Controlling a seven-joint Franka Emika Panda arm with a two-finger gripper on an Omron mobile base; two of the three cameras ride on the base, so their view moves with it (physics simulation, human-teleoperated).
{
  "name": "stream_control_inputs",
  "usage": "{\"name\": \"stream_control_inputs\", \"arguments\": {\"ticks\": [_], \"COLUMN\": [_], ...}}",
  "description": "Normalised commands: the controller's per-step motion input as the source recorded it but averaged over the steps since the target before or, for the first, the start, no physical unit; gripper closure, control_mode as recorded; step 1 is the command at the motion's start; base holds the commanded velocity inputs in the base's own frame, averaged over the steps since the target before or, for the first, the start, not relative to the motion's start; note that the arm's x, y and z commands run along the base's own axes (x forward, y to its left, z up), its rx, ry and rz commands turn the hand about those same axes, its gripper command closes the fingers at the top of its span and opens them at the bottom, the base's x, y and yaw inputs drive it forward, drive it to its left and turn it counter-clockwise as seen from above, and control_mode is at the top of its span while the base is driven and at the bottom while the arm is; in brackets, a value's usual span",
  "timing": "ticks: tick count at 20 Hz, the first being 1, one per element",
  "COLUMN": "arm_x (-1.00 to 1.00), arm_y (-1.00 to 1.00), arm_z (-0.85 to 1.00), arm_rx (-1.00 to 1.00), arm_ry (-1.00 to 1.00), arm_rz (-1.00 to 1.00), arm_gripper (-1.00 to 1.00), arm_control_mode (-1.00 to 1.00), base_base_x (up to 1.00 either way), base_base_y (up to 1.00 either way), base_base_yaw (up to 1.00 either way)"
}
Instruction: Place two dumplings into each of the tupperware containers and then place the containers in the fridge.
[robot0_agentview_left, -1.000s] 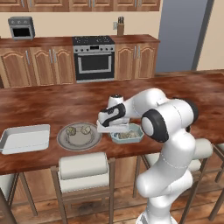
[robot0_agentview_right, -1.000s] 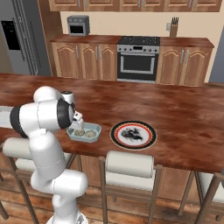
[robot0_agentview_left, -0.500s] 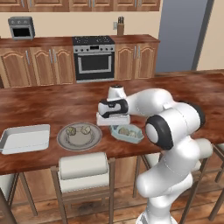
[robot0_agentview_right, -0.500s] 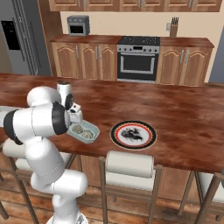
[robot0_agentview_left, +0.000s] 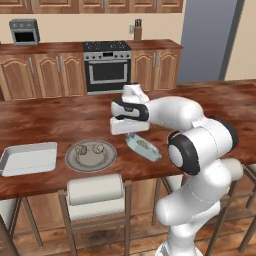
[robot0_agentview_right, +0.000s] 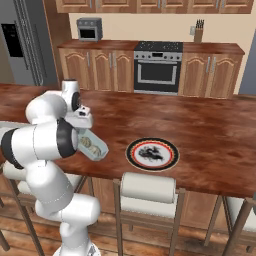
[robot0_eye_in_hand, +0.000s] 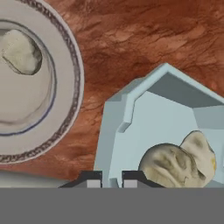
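On the long reddish-brown wooden counter (robot0_agentview_left: 60, 120), the light blue octagonal tupperware container (robot0_agentview_left: 143, 147) now sits tilted, one end raised and the far end still down, where a second ago it sat flat on the wood. Left of that container sit the round grey plate (robot0_agentview_left: 91, 155) and, farther left, the white-grey rectangular tray (robot0_agentview_left: 29, 158). Two pale tan dumplings (robot0_eye_in_hand: 177, 162) ride inside the tilted container, so its filling looks done and the lifting begins. Two more dumplings (robot0_agentview_left: 91, 148) rest on the plate. Smallest, the gripper (robot0_eye_in_hand: 109, 178) has its jaws clenched, apparently on the container's rim.
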Motion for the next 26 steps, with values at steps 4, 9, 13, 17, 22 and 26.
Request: {"name": "stream_control_inputs", "arguments": {"ticks": [4,9,13,17,22,26], "arm_x": [0.0,-0.11,-0.48,-0.7,-0.8,-0.7], "arm_y": [0.0,0.0,0.0,0.0,-0.29,-0.53], "arm_z": [0.53,0.49,0.58,0.59,0.44,0.36], "arm_rx": [-0.05,-0.06,-0.04,-0.02,0.0,0.0], "arm_ry": [0.09,0.04,-0.07,-0.19,-0.18,-0.11], "arm_rz": [0.18,0.21,0.2,0.2,0.22,0.29], "arm_gripper": [1.0,1.0,1.0,1.0,1.0,1.0], "arm_control_mode": [-1.0,-1.0,-1.0,-1.0,-1.0,-1.0], "base_base_x": [0.0,0.0,0.0,0.0,0.0,0.0], "base_base_y": [0.0,0.0,0.0,0.0,0.0,0.0], "base_base_yaw": [0.0,0.0,0.0,0.0,0.0,0.0]}}
